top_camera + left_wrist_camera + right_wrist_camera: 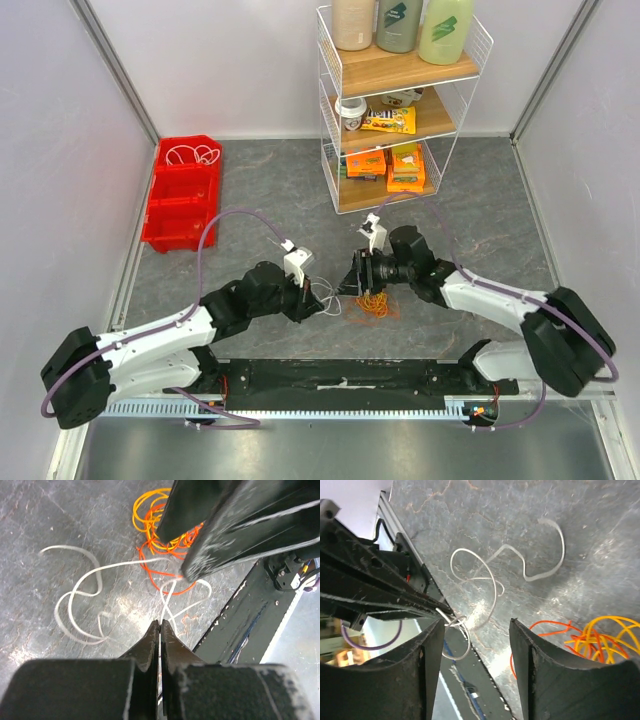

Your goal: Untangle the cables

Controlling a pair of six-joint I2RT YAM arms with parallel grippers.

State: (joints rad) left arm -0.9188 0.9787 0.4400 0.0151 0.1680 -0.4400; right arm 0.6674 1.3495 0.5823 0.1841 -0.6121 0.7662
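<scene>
Two robot arms are leaning in toward each other over the near middle of a grey stone-patterned table (270, 190), their tools almost meeting above a small tangle of thin cables. The left gripper (160, 625) is pinching shut, its two dark jaws pressing together with no gap showing. A strand of the white cable (80, 587) is running straight into the seam between them (the right wrist camera is also showing this strand caught at the left tool's tip). The rest of the white cable is hanging in loose loops above the table, clear of the coloured wires. The right gripper (476, 625) is standing open, its two jaws well apart, and nothing is sitting in its grasp. Its fingers (220, 535) are hovering over the tangle, one fingertip lying just beside the white cable; whether that tip is touching a wire cannot be told. The orange cable is lying bunched in small loops, and the yellow cable (145, 505) is coiling through and over it, the two touching and interlaced. Well apart at the back left, three red bins (180, 205) are sitting in a row, and a white coil (193, 155) is resting in the farthest one.
</scene>
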